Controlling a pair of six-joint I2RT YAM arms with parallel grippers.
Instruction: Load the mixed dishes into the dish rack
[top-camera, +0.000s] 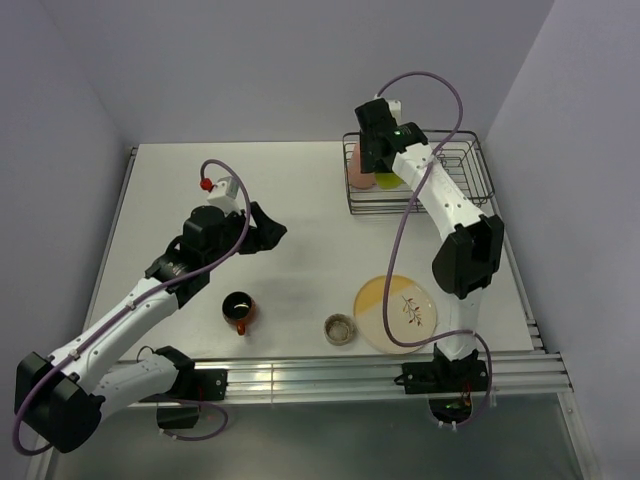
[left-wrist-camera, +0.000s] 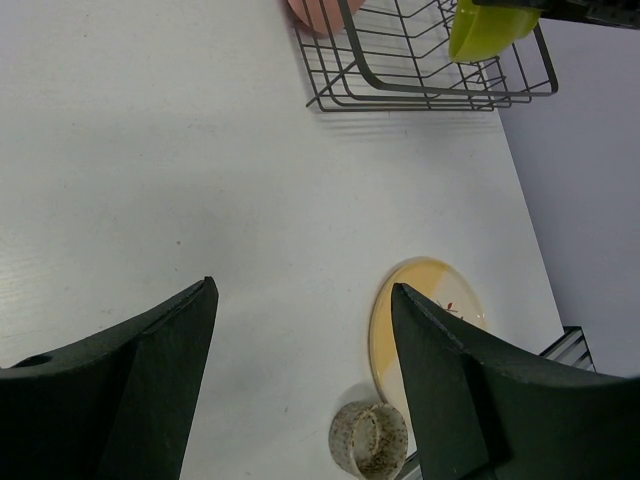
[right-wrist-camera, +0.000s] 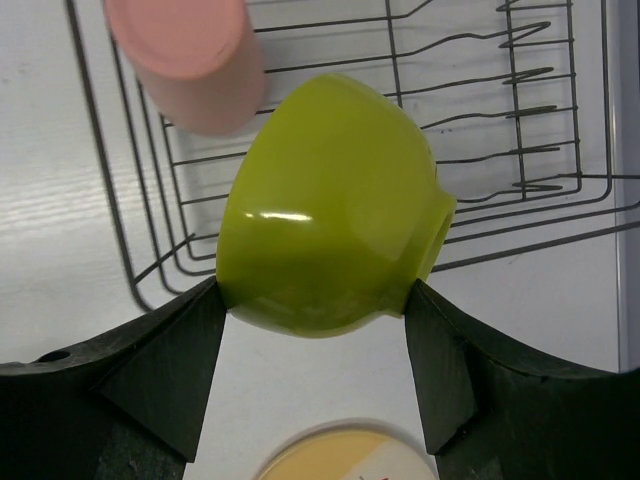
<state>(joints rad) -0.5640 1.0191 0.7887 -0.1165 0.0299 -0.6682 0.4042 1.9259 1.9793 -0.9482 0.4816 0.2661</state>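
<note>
The left arm (top-camera: 130, 305) and right arm (top-camera: 440, 195) have white shells on their links and black housings at the joints. A purple cable (top-camera: 430, 73) runs along each. The left arm carries a red plug (top-camera: 206, 185) near its wrist, and the right shows a small green light (top-camera: 398, 128). The left gripper (left-wrist-camera: 302, 290) and right gripper (right-wrist-camera: 315, 290) are black, with matte, wedge-shaped fingers (right-wrist-camera: 160, 370).

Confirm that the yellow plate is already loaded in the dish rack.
No, the plate lies flat on the table near the right arm's base, well apart from the dish rack.
</note>
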